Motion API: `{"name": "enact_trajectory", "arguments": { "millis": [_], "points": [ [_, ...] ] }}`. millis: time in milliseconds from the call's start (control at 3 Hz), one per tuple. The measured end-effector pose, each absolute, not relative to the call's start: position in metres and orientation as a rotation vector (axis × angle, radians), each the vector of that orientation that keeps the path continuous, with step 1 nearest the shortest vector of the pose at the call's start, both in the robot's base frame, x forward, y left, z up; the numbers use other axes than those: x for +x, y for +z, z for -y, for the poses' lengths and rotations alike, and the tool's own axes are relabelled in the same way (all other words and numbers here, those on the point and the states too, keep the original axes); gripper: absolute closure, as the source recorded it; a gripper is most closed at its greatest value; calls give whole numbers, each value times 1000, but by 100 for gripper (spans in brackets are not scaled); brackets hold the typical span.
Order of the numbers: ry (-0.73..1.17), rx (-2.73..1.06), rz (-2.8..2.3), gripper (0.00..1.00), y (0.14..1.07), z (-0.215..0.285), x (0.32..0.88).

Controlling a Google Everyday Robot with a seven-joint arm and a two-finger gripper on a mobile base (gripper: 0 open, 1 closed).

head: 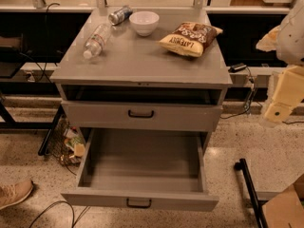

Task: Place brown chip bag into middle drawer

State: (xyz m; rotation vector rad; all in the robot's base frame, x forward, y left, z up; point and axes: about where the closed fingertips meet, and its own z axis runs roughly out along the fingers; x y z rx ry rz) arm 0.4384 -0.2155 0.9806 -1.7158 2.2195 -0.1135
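Topping the cabinet (142,63) is one brown chip bag (190,38), jaws at right.

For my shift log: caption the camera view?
Brown chip bag on cabinet top, middle drawer open below, gripper at far right.

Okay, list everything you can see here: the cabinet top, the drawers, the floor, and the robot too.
cabinet: one, grey, centre.
brown chip bag: one, dark brown and pale yellow, cabinet top, right rear.
white bowl: one, white, top, rear centre.
can: one, silvery, lying left of the bowl.
plastic bottle: one, clear, lying on the top's left side.
middle drawer: one, grey, pulled open, lowest tier.
upper drawer front: one, grey, shut, one tier higher.
shoe: one, tan, floor, bottom left.
gripper: one, cream, right edge, beside the cabinet, apart from the bag.
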Motion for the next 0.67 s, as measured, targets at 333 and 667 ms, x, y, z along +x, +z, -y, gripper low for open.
{"name": "enact_trajectory", "arguments": {
  "millis": [333,667],
  "points": [
    [-114,-1716,-2219,0,981,215,438],
    [-101,-1710,-2177,0,975,198,472]
  ]
}}
